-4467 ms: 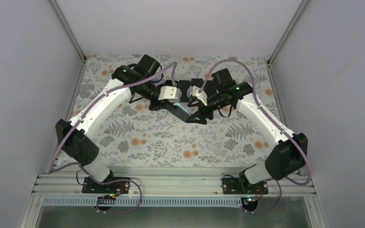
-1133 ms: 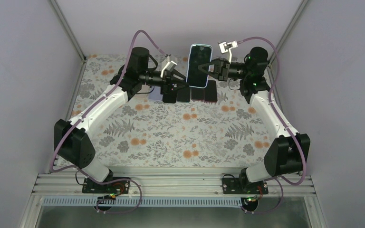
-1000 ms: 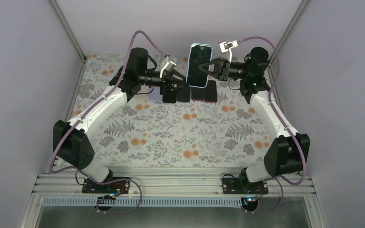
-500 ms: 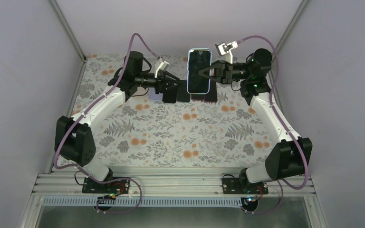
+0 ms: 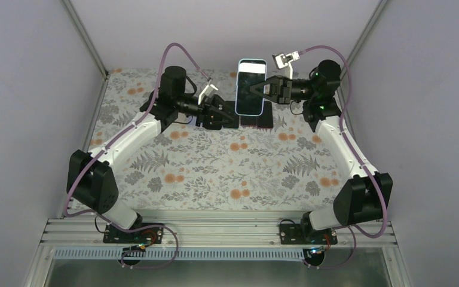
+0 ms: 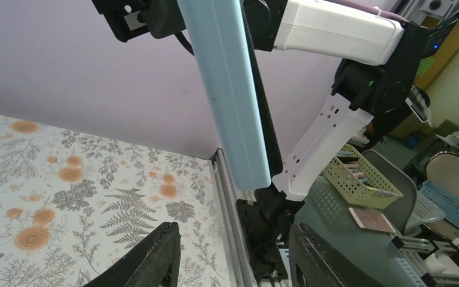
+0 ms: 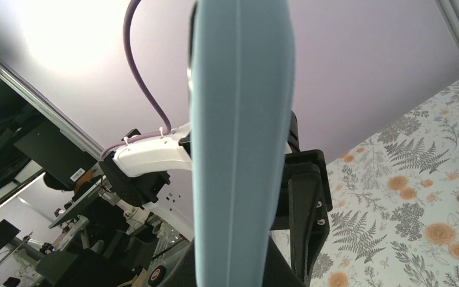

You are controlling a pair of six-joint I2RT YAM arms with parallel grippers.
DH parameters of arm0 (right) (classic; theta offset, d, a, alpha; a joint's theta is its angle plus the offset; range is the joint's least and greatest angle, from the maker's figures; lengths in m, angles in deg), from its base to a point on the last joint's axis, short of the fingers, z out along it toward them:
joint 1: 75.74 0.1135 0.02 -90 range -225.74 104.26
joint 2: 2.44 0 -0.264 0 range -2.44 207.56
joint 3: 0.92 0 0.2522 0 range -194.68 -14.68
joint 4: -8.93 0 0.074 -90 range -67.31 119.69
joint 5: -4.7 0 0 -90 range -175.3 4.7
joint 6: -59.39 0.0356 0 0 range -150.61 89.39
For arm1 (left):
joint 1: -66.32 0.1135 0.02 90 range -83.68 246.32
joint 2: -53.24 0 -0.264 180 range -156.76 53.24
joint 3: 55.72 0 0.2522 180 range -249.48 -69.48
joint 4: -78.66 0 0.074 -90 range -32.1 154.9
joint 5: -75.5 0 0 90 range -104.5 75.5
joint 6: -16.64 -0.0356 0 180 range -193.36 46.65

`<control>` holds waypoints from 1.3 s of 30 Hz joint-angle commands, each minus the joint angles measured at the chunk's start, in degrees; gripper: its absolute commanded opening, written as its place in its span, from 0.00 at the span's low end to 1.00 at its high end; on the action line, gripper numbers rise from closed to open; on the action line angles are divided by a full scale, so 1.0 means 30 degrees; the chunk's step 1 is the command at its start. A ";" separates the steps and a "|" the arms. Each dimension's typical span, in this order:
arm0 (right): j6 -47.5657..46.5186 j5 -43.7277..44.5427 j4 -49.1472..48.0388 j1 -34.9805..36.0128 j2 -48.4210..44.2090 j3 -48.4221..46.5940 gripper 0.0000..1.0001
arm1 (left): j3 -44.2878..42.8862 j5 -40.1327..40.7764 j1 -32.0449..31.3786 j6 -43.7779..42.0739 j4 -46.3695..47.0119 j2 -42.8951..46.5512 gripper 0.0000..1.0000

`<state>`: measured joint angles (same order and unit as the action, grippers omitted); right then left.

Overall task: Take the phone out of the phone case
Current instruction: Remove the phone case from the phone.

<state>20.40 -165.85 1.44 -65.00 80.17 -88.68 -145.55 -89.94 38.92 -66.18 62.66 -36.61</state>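
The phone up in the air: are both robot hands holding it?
No, only the right gripper clamps the phone; the left gripper hangs apart from it, fingers open.

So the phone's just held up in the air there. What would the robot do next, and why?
Probably move the left gripper up to the free edge of the light blue case and close on it. The right gripper holds the phone upright above the table, case on, while the left one hangs open and empty beside it, lower down.
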 commanded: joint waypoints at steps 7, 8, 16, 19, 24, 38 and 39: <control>-0.0612 0.0660 0.0064 -0.0142 -0.0231 -0.0542 0.04 | -0.0665 -0.0321 -0.0067 0.0882 0.0735 0.0306 0.46; -0.0689 0.0660 0.0081 -0.0152 -0.0231 -0.0465 0.04 | -0.0681 -0.0314 -0.0067 0.0975 0.0815 0.0278 0.46; -0.0771 0.0675 0.0149 -0.0149 -0.0283 -0.0284 0.04 | -0.0873 0.0387 -0.0092 0.1873 0.1365 0.0127 0.42; -0.0811 0.0644 0.0146 -0.0144 -0.0293 -0.0188 0.04 | -0.0883 0.0654 -0.0095 0.2225 0.1559 -0.0003 0.41; -0.0804 0.0659 0.0142 -0.0138 -0.0287 -0.0121 0.04 | -0.0951 0.1154 -0.0096 0.2290 0.1501 -0.0124 0.39; -0.1071 0.0726 0.0237 -0.0101 -0.0230 -0.0001 0.04 | -0.0618 0.0614 -0.0096 0.3379 0.2778 -0.0258 0.44; -0.1090 0.0719 0.0256 -0.0106 -0.0231 0.0038 0.04 | -0.0554 0.0499 -0.0096 0.3682 0.3125 -0.0250 0.44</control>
<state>18.41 -164.47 3.51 -65.00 80.15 -88.66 -146.87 -86.39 38.77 -58.07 67.08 -37.11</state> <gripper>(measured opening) 0.093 0.438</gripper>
